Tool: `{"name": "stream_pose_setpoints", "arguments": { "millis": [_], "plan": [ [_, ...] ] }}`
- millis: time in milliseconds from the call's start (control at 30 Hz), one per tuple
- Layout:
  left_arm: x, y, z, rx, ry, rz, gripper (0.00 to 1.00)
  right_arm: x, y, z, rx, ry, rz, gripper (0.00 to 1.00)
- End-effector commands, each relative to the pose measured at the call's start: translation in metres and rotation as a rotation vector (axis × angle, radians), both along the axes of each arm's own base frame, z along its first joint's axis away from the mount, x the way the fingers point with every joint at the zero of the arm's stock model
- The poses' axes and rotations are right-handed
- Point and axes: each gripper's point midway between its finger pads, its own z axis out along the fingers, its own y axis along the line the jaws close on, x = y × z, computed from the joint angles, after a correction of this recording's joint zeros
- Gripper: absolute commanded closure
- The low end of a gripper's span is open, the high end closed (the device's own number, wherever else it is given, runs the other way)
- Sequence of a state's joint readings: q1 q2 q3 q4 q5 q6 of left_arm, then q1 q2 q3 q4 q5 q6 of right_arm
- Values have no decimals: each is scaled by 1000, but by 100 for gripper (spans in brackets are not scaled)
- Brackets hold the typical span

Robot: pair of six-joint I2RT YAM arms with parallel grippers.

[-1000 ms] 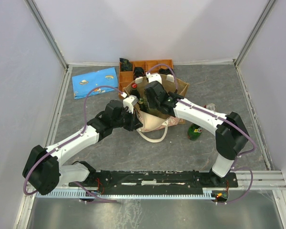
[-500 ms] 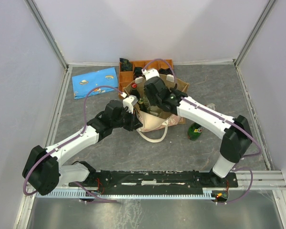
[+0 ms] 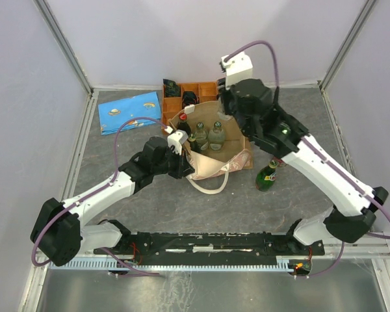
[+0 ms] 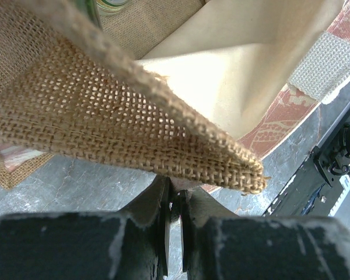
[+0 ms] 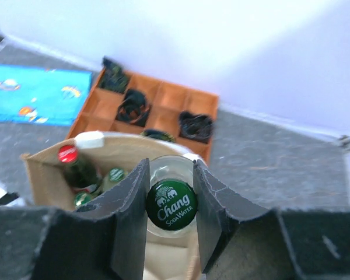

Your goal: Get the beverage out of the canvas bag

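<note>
Your right gripper (image 5: 170, 175) is clamped on a green-capped bottle (image 5: 171, 208), held high over the far rim of the bag (image 3: 211, 166); your left gripper (image 4: 174, 201) is pinched together on the bag's burlap edge; the bag sits open on the worktop (image 3: 149, 195), with other bottles (image 3: 208, 135) upright inside.

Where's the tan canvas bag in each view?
Top external: tan-brown canvas bag at centre.
Left wrist: the bag fills the upper frame, pinched in the left pincer.
Right wrist: lower left, behind the green-capped glass bottle.
Shared landmark: orange compartmented tray behind it; absent from left wrist.
</note>
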State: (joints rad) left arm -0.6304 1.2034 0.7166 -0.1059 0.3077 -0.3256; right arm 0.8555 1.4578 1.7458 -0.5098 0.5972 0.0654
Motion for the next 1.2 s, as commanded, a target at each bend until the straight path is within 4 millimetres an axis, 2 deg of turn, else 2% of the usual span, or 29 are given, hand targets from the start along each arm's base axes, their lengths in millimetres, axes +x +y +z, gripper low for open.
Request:
{"name": "stream_pose_setpoints", "arguments": {
  "millis": [0, 133, 233, 333, 433, 533, 733, 1000, 1167],
  "plan": [
    [-14, 8, -25, 41, 104, 22, 97, -18, -75, 113, 95, -275, -217, 100],
    [-14, 7, -26, 38, 107, 21, 97, -21, -110, 116, 56, -294, -368, 100],
    [-14, 6, -27, 39, 112, 16, 97, -20, -135, 111, 72, -289, -445, 100],
    [-14, 5, -27, 38, 113, 9, 97, -17, -168, 101, 104, -271, -522, 100],
    [-13, 4, -27, 40, 112, 6, 97, -10, -197, 85, 126, -238, -581, 100],
    [-12, 3, -27, 41, 112, 6, 97, -2, -211, 62, 133, -194, -610, 100],
    [-11, 3, -29, 45, 116, 5, 97, 22, -218, 7, 187, -88, -584, 100],
    [-10, 3, -29, 46, 114, 6, 97, 53, -187, -67, 201, -2, -429, 100],
    [-11, 3, -30, 49, 117, 8, 97, 63, -174, -97, 193, 29, -373, 100]
  ]
}}
